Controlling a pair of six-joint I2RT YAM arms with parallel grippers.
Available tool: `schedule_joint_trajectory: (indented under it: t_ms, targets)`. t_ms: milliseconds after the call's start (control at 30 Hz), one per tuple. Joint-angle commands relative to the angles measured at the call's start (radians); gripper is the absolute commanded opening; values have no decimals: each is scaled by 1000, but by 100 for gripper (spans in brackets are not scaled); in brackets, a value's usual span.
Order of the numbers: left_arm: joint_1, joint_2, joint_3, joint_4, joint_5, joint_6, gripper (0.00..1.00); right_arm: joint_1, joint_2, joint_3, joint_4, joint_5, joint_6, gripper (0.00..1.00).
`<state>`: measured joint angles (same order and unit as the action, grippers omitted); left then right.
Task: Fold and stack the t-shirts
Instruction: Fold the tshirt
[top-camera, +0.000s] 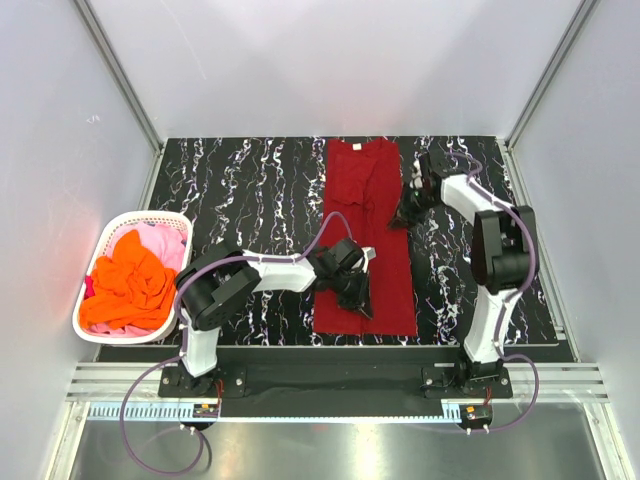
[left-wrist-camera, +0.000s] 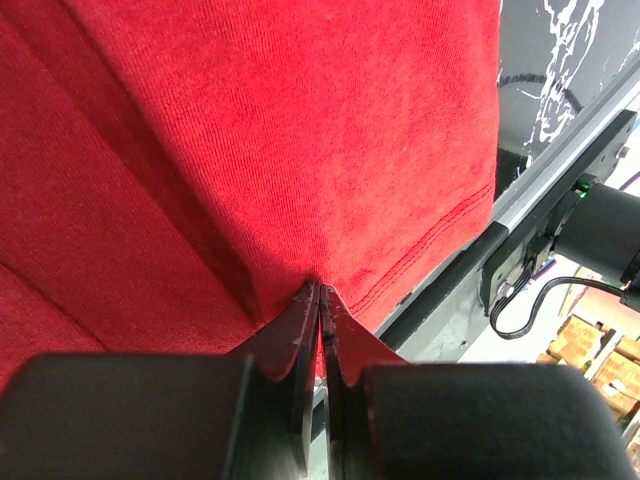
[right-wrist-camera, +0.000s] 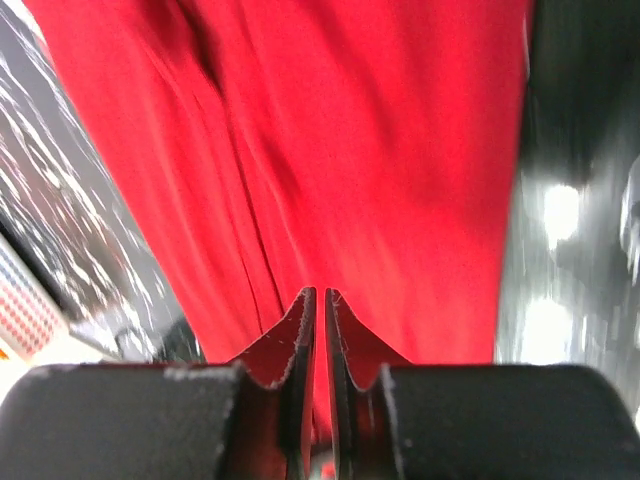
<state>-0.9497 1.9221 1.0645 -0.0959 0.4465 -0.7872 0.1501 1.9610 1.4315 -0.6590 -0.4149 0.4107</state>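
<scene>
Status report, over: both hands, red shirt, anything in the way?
Left hand shut on red shirt near hem. Right hand shut but empty above its right edge. Shirt flat, folded narrow. Basket of other shirts far left, not in the way.

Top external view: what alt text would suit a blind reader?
A dark red t-shirt, folded into a long strip on a black marbled table, is pinched by the left gripper, with the right gripper empty above it. A white basket at left holds an orange shirt and a pink shirt.

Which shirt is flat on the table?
The dark red cloth t-shirt on the black table; the bright orange shirt and pink shirt sit crumpled in the white plastic basket.
</scene>
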Motion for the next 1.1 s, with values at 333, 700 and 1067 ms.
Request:
schedule_joint_trajectory:
  t_ms: [333, 700, 1067]
  targets:
    - [-3, 54, 41, -106, -138, -4, 7, -6, 415, 542, 36, 14, -1, 12]
    - [45, 74, 86, -186, -175, 29, 7, -7, 731, 953, -103, 27, 54, 10]
    - [74, 49, 147, -174, -75, 52, 9, -35, 629, 1025, -192, -13, 76, 14]
